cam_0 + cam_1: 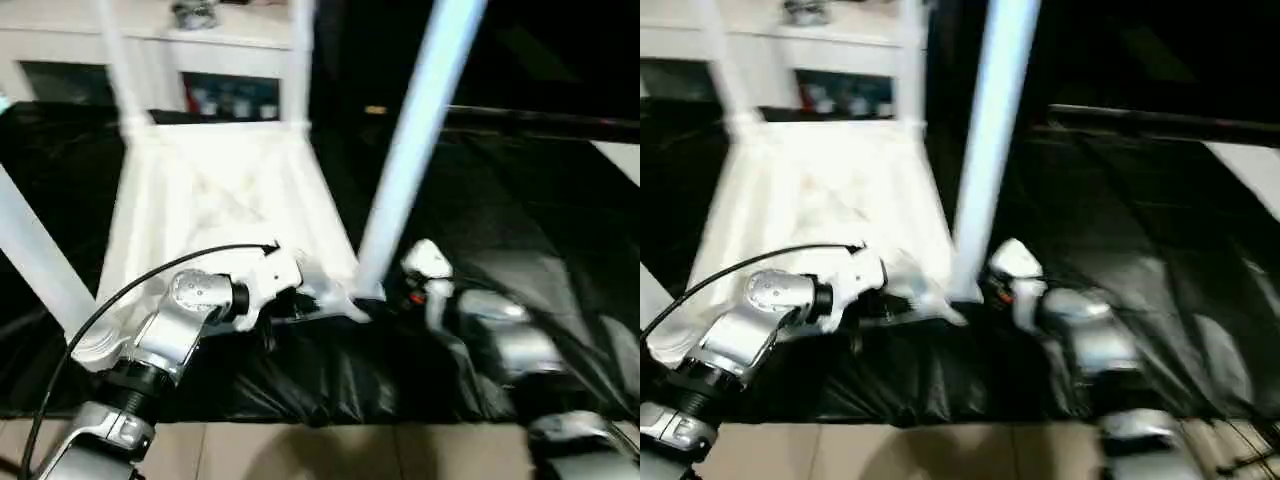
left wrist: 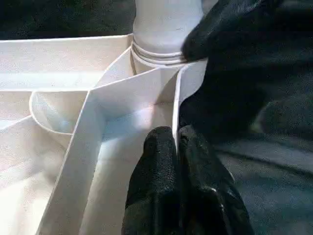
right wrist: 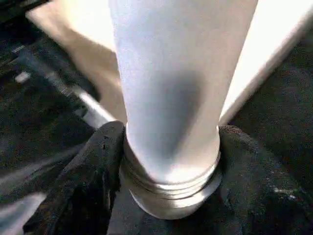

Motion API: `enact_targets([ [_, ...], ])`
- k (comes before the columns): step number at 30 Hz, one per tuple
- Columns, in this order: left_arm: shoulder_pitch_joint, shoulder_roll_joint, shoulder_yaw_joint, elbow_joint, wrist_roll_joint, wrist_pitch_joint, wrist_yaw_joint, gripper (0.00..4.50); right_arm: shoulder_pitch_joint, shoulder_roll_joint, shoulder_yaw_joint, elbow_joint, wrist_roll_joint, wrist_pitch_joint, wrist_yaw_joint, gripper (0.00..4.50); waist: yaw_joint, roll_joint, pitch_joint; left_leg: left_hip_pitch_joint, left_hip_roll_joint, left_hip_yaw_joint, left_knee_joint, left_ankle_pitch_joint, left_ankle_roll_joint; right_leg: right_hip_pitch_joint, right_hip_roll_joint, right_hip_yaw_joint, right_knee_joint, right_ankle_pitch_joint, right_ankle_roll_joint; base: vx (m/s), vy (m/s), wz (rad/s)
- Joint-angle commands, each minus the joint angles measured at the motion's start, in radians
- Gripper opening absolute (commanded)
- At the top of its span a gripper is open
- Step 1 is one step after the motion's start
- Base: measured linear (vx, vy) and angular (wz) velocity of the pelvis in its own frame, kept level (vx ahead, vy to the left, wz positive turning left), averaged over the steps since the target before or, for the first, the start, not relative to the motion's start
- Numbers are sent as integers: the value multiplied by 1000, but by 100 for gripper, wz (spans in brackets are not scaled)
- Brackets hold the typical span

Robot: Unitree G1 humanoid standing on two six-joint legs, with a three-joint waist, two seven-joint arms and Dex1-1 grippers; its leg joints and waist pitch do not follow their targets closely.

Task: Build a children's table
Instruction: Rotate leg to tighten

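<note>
tabletop: the white tabletop [image 1: 215,215] lies upside down at about 11 o'clock from the picture centre in the head view, ribbed underside up, so the corner sockets face upward for the legs.
legs: four white legs stand up from its corners; the near right leg [image 1: 415,140] rises at about 1 o'clock and leans a little, the other three sit at the far corners and the near left.
right gripper: the right gripper [image 3: 166,191] has a black finger on each side of the leg's threaded base, clamped on it just above the socket, likely to turn or seat it.
left gripper: the left gripper [image 2: 177,161] has its two fingers pressed together on a thin upright rim wall of the tabletop beside that same corner, seemingly to steady the top against the twisting.
progress: judging by this, the last leg is being fixed.
surface: a crinkled black sheet [image 1: 520,230] covers the work area; pale floor tiles [image 1: 300,450] show at 6 o'clock.
room: a white cabinet with glass doors [image 1: 190,60] stands at about 11 o'clock behind.
</note>
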Motion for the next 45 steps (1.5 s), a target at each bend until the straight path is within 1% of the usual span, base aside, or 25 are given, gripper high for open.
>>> enact_targets([
  [1,-25,-82,-18,-38,1,22,105,0,-10,95,64,41,-21,7,-68,269,-4,6,-47,-2,1,-5,-71,-328,0,42,-68,25,-96,-607,-75,0,0,0],
  [3,-25,-118,-23,-44,6,45,141,0,-27,139,38,65,-15,14,-162,268,-6,11,-48,-2,0,-9,-71,-343,0,41,-69,22,-98,-622,-67,0,0,0],
  [4,-29,-154,-28,-43,13,63,180,0,-50,184,10,93,-10,15,-263,268,-15,9,-49,-2,-1,-10,-71,-358,-2,40,-67,19,-102,-619,-65,0,0,0],
  [5,-35,-179,-29,-39,21,73,212,0,-71,213,-12,118,-5,14,-340,268,-15,18,-50,-1,-1,-11,-72,-357,-4,40,-68,18,-100,-606,-70,0,0,0],
  [6,-37,-189,-30,-38,25,78,225,0,-79,224,-21,128,-2,12,-370,268,-25,13,-50,-4,-1,-11,-72,-361,-4,38,-65,18,-101,-587,-77,0,0,0],
  [7,-40,-201,-31,-36,29,83,240,0,-89,237,-31,140,0,8,-402,268,-27,14,-50,0,-2,-11,-71,-377,-3,35,-63,18,-100,-582,-80,0,0,0],
  [8,-45,-217,-32,-33,36,91,262,0,-104,252,-42,159,0,-3,-443,268,-27,23,-52,1,-3,-12,-69,-381,-1,35,-64,18,-100,-572,-83,0,0,0],
  [10,-53,-250,-35,-28,51,103,310,0,-124,270,-39,182,-21,-38,-483,268,-27,23,-54,3,-2,-6,-67,-384,8,31,-61,23,-97,-513,-106,0,0,0],
  [11,-55,-255,-38,-28,53,94,314,0,-125,272,-39,178,-21,-61,-473,268,-27,22,-55,1,-2,-5,-68,-375,11,33,-60,25,-94,-493,-113,0,0,0],
  [12,-56,-254,-39,-28,53,87,312,0,-123,272,-43,172,-13,-69,-461,324,-22,24,-58,-1,0,-2,-68,-349,17,36,-61,29,-90,-437,-129,0,0,0],
  [13,-56,-252,-41,-26,52,75,307,0,-121,267,-47,165,-8,-73,-449,338,-21,23,-58,-3,1,1,-67,-331,24,37,-59,33,-83,-382,-150,0,0,0],
  [16,-54,-239,-41,-24,47,55,286,0,-114,245,-54,150,-2,-75,-428,359,-18,21,-60,-7,0,6,-67,-288,40,44,-59,36,-74,-322,-179,0,0,0],
  [17,-52,-234,-41,-24,47,48,278,0,-111,237,-56,142,-1,-75,-419,359,-19,16,-61,-8,0,7,-66,-278,44,45,-59,36,-74,-319,-180,0,0,0],
  [20,-43,-215,-41,-34,33,31,245,0,-99,201,-48,113,-4,-80,-392,390,-11,16,-63,-10,1,10,-64,-212,60,51,-61,39,-67,-274,-192,0,0,0],
  [22,-37,-203,-41,-44,25,21,223,0,-94,179,-42,102,-9,-82,-377,397,-10,15,-63,-11,1,10,-64,-204,62,53,-60,38,-66,-269,-193,0,0,0],
  [23,-15,-157,-42,-71,3,3,139,0,-84,109,-26,69,-18,-80,-293,413,-4,19,-65,-11,1,11,-63,-182,66,57,-61,38,-61,-243,-201,0,0,0],
  [25,-4,-126,-48,-81,-6,-6,90,0,-84,66,-5,61,-26,-75,-225,413,0,16,-61,-11,4,13,-63,-190,72,52,-60,39,-64,-257,-203,0,0,0],
  [28,4,-99,-51,-95,-24,-20,35,0,-86,26,18,60,-39,-82,-148,413,13,21,-60,0,9,15,-64,-211,63,46,-62,41,-65,-274,-207,0,0,0],
  [33,6,-32,-54,-105,-37,-30,-62,0,-93,-43,55,41,-14,-60,75,413,9,16,-60,-9,6,12,-64,-212,65,54,-61,40,-58,-262,-208,0,0,0],
  [35,6,-7,-55,-109,-53,-34,-104,0,-93,-63,73,24,1,-45,148,413,9,9,-59,-7,6,14,-63,-208,72,52,-61,41,-59,-266,-209,0,0,0],
  [37,8,17,-58,-115,-72,-44,-148,0,-95,-79,87,13,14,-41,197,399,12,12,-61,-8,7,13,-63,-185,75,53,-62,41,-55,-251,-211,0,0,0],
  [38,10,32,-58,-121,-79,-45,-170,0,-96,-84,90,1,28,-29,229,389,9,-6,-61,-9,8,16,-61,-179,79,53,-60,41,-55,-249,-210,0,0,0],
  [39,10,35,-58,-122,-80,-46,-173,0,-96,-85,91,-2,32,-26,238,389,14,3,-60,-8,8,13,-62,-173,80,53,-63,41,-52,-258,-210,0,0,0],
  [42,12,59,-53,-136,-101,-44,-222,0,-90,-96,107,-29,60,-12,337,368,16,0,-59,-6,11,14,-62,-167,72,51,-62,41,-52,-255,-210,0,0,0],
  [45,12,64,-53,-133,-108,-44,-235,0,-87,-100,115,-30,59,-13,377,346,22,4,-59,-3,12,15,-62,-169,69,49,-62,42,-50,-245,-215,0,0,0],
])
